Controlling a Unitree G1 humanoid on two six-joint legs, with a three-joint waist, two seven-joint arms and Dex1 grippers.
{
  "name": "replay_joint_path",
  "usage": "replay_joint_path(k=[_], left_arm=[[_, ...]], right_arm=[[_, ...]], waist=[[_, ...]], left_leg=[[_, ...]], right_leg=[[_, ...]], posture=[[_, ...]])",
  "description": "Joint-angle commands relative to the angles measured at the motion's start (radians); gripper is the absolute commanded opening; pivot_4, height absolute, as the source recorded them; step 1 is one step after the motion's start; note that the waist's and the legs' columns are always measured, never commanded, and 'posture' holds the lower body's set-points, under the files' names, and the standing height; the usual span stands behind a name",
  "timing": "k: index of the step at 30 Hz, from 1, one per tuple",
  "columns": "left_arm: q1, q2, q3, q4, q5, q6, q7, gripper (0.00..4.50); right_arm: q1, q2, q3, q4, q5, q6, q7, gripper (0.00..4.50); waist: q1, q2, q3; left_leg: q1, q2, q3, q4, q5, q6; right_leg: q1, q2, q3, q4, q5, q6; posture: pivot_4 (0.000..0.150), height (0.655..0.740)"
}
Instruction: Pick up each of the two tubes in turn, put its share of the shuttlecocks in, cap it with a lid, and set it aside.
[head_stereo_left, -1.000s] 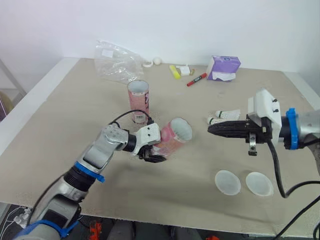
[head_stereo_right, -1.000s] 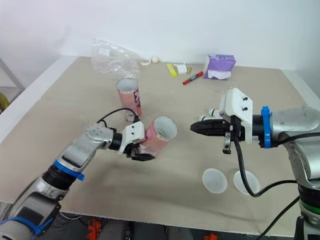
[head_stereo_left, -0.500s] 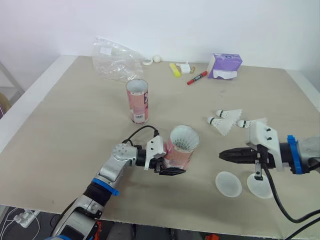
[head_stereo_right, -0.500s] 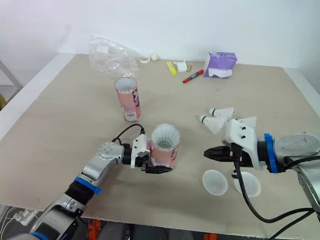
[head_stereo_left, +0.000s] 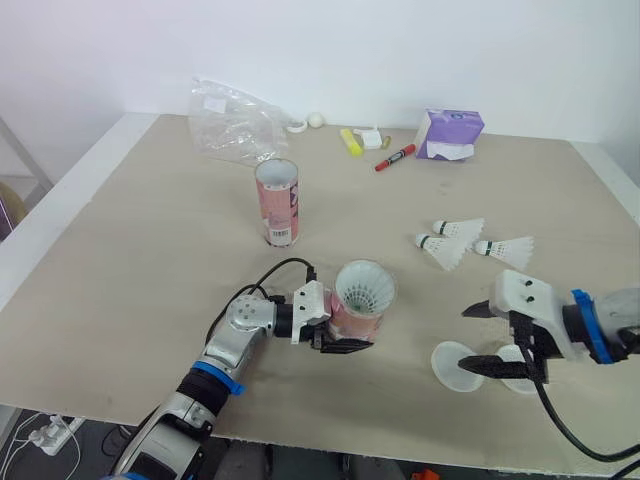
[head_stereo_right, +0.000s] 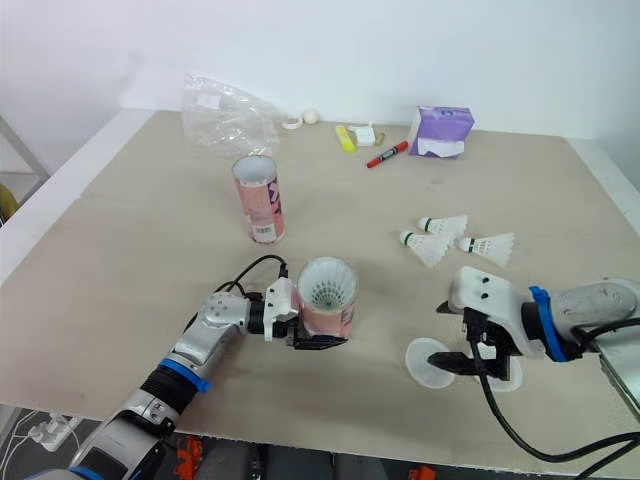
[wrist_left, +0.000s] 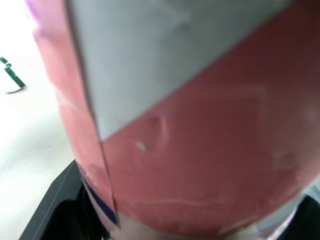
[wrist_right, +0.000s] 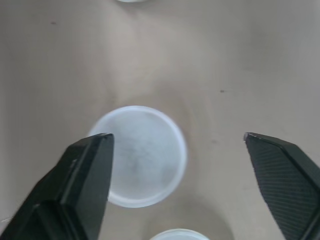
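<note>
Beige surface (head_stereo_left: 150, 230) carries everything, with a crumpled clear plastic bag (head_stereo_left: 232, 122) near its far left corner and a purple tissue pack (head_stereo_left: 448, 133) along the far edge.

One pink tube (head_stereo_left: 278, 203) stands upright between the middle and the left edge, its mouth open.

The other pink tube (head_stereo_left: 360, 300) is near the front edge, about halfway along it, roughly upright. The white skirt of a shuttlecock (head_stereo_right: 325, 290) shows in its open mouth. The left tool (head_stereo_left: 338, 330) pinches this tube low on its body, black fingers pressed to either side. Whether the tube's base rests on the surface I cannot tell.

The right tool (head_stereo_left: 464, 340) is low near the front right corner, its fingers spread wide and holding nothing. A round translucent lid (wrist_right: 141, 155) lies flat between them, closer to one finger; contact cannot be judged. A second lid (head_stereo_left: 520, 370) lies just beside it, partly hidden by the tool.

Three loose shuttlecocks (head_stereo_left: 455, 240) lie close together between the middle and the right edge.

A red marker (head_stereo_left: 394, 158) and a yellow highlighter (head_stereo_left: 349, 142) lie by the far edge.
</note>
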Motion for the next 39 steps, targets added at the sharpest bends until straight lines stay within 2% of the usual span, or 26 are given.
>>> replay_joint_path(k=[1,9,12,15,20,26,30,35,39], left_arm=[[0.006,-0.002,-0.007,0.031,0.027,-0.033,0.007,3.21],[-0.001,-0.003,-0.001,0.052,0.035,-0.047,0.018,3.21],[-0.005,-0.005,0.001,0.052,0.03,-0.035,0.016,3.21],[-0.009,-0.01,0.006,0.049,0.02,-0.014,0.014,3.21],[-0.012,-0.012,0.012,0.05,0.02,0.004,0.014,3.21],[-0.012,-0.007,0.018,0.059,0.022,0.015,0.017,3.21],[-0.013,-0.01,0.023,0.063,0.021,0.026,0.021,3.21],[-0.021,-0.013,0.031,0.077,0.02,0.042,0.018,3.21],[-0.033,-0.009,0.022,0.096,0.036,0.053,0.011,3.21]], right_arm=[[-0.015,0.004,0.057,0.01,-0.033,0.039,-0.05,4.44],[-0.021,0.009,0.122,0.004,-0.052,0.072,-0.092,4.44],[-0.028,0.013,0.141,-0.003,-0.063,0.088,-0.115,3.52],[-0.042,0.011,0.17,-0.008,-0.081,0.098,-0.131,2.12],[-0.053,0.011,0.197,-0.019,-0.091,0.105,-0.135,0.08],[-0.067,0.028,0.17,-0.036,-0.104,0.023,-0.139,0.08],[-0.156,-0.001,0.065,-0.048,-0.04,-0.058,-0.066,0.08],[-0.415,-0.024,-0.01,-0.024,0.09,-0.146,0.064,0.08],[-0.742,0.064,0.091,-0.019,0.171,-0.102,0.06,0.08]], waist=[[0.001,0.0,0.0],[0.001,0.001,0.0],[0.001,0.001,0.0],[0.001,0.001,0.0],[0.001,0.001,0.0],[0.001,0.001,0.0],[-0.001,0.002,0.0],[-0.001,0.002,0.0],[-0.007,0.005,0.0]], left_leg=[[0.0,0.0,0.0,0.0,0.0,0.0],[0.003,0.0,0.0,0.001,0.0,0.0],[0.005,0.0,0.0,0.001,0.0,0.0],[0.006,0.0,0.0,0.001,0.0,0.0],[0.007,0.0,0.0,0.002,0.0,0.0],[0.008,0.0,0.0,0.002,0.0,0.0],[0.008,0.0,0.0,0.002,0.0,0.0],[0.009,0.001,0.0,0.001,0.0,0.0],[0.01,0.001,0.001,0.0,0.0,0.0]], right_leg=[[0.001,0.0,0.0,0.0,0.0,0.0],[0.004,0.0,0.0,0.0,0.0,0.0],[0.006,0.0,0.0,0.0,0.0,-0.001],[0.006,0.0,0.0,0.0,0.0,-0.001],[0.007,0.0,0.0,0.0,0.0,0.0],[0.008,0.0,0.0,0.0,0.0,0.0],[0.008,0.0,0.0,0.0,0.0,0.0],[0.008,0.0,-0.001,0.0,0.0,-0.001],[0.008,0.0,-0.001,0.0,0.0,-0.002]], posture=[[0.15,0.74],[0.15,0.74],[0.15,0.74],[0.15,0.74],[0.15,0.74],[0.15,0.74],[0.15,0.74],[0.15,0.74],[0.15,0.74]])
